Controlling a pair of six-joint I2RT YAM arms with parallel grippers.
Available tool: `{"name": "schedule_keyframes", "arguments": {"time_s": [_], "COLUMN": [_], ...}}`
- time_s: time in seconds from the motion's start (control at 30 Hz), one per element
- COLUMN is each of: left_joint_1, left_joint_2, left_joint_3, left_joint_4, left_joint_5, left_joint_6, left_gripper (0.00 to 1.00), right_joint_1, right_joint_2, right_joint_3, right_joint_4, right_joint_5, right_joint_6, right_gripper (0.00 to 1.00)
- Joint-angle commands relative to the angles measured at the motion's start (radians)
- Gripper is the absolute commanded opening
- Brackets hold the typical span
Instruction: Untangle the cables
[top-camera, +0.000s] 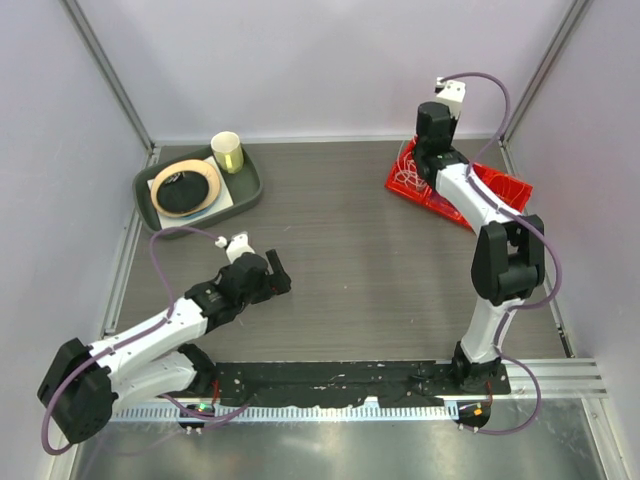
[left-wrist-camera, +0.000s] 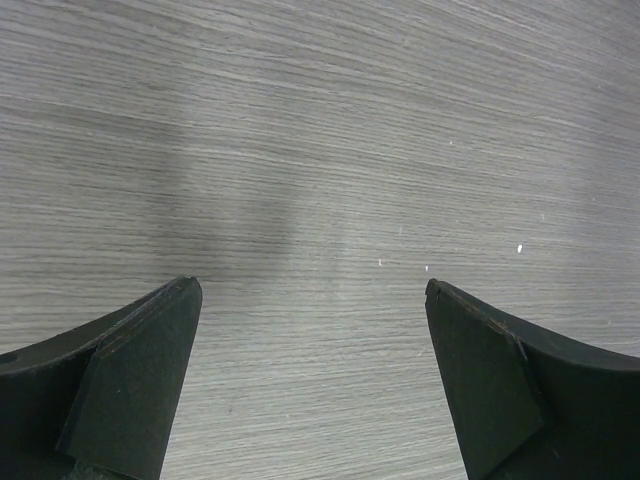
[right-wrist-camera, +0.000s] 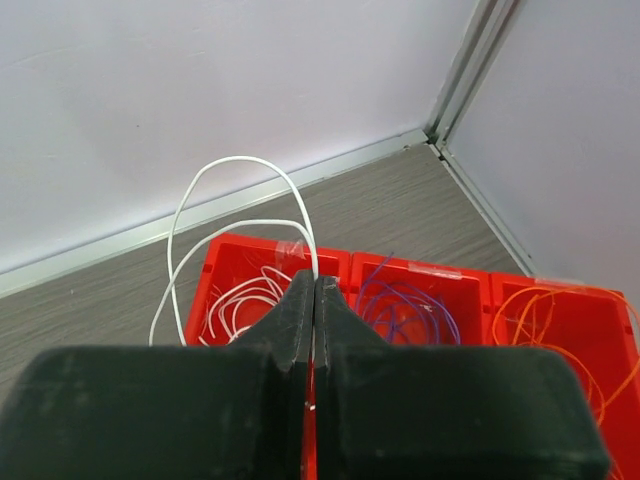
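Note:
My right gripper is shut on a white cable that loops up from its fingertips and falls into the left compartment of a red bin. More white cables lie in that compartment. Purple cables lie in the middle compartment and orange cables in the right one. In the top view my right gripper hangs over the red bin at the back right, with white cables at its left end. My left gripper is open and empty, low over bare table; it also shows in the top view.
A dark green tray at the back left holds a round plate with a dark thing and a pale cup. Grey walls close the back and sides. A black strip runs along the near edge.

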Motion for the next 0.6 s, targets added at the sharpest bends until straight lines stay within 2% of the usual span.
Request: {"name": "schedule_keyframes", "arguments": {"time_s": [0.0, 0.3, 0.57], "left_joint_1": [0.002, 0.002, 0.004], "left_joint_2": [0.011, 0.002, 0.006], "left_joint_3": [0.048, 0.048, 0.049], "left_joint_4": [0.027, 0.041, 0.044], "left_joint_5": [0.011, 0.01, 0.002], "left_joint_6": [0.043, 0.062, 0.06], "left_gripper": [1.0, 1.0, 1.0], "right_joint_1": [-0.005, -0.02, -0.043], "right_joint_2": [0.077, 0.238, 0.22], "right_joint_3": [0.077, 0.099, -0.03], "right_joint_4": [0.037, 0.136, 0.12], "right_joint_5": [0.001, -0.036, 0.01], "right_joint_6": [0.01, 0.135, 0.247], "right_gripper": [0.01, 0.01, 0.01]}}
